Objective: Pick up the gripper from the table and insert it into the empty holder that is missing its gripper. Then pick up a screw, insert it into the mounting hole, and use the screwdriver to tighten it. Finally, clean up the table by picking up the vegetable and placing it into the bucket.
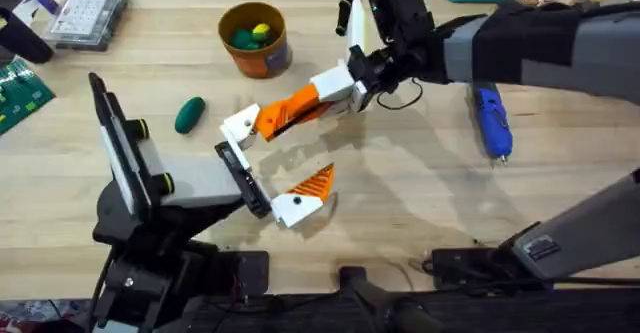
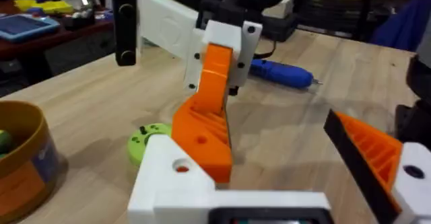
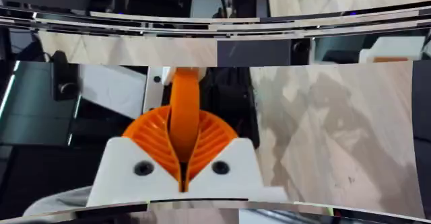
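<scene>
The bucket [image 2: 23,160] is cut off by the edge beside the left end effector; the lime-green ring [image 2: 145,140] is half hidden behind its white base; the bucket's contents are blurred

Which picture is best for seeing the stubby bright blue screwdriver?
The overhead view is best: the stubby bright blue screwdriver lies on the wooden table, only its upper end hidden under the right arm. The left wrist view shows it farther off, its near end hidden behind the white and orange gripper finger. I can't find it in the right wrist view.
</scene>
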### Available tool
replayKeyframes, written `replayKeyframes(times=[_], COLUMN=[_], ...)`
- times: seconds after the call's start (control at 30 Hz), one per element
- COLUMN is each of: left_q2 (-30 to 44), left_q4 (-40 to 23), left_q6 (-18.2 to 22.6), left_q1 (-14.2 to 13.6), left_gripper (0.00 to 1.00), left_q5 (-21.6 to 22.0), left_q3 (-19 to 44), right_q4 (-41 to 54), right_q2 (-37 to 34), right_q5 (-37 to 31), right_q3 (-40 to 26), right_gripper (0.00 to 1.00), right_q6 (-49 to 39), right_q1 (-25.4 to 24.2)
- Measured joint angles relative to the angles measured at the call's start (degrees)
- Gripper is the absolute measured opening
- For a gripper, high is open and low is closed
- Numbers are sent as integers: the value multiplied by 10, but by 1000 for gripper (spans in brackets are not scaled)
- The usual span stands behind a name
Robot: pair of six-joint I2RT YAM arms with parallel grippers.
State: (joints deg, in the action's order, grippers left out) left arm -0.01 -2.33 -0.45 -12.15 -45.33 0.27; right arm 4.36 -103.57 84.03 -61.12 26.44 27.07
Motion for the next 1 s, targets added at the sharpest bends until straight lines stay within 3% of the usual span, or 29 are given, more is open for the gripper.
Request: replayKeyframes(times=[0.5, 0.73, 1.0], left_q2=[0, 0, 0], left_q4=[-7, -6, -7], left_q6=[-5, -9, -12], left_q1=[2, 2, 2], left_gripper=[986, 986, 986], left_q5=[24, 16, 19], left_q3=[0, 0, 0], right_q4=[-55, -140, -151], right_q2=[-10, -33, -33], right_q5=[-27, -24, -41], right_q3=[-1, -6, -6], right_gripper=[24, 25, 25], right_q6=[72, 129, 165], right_q1=[15, 38, 53])
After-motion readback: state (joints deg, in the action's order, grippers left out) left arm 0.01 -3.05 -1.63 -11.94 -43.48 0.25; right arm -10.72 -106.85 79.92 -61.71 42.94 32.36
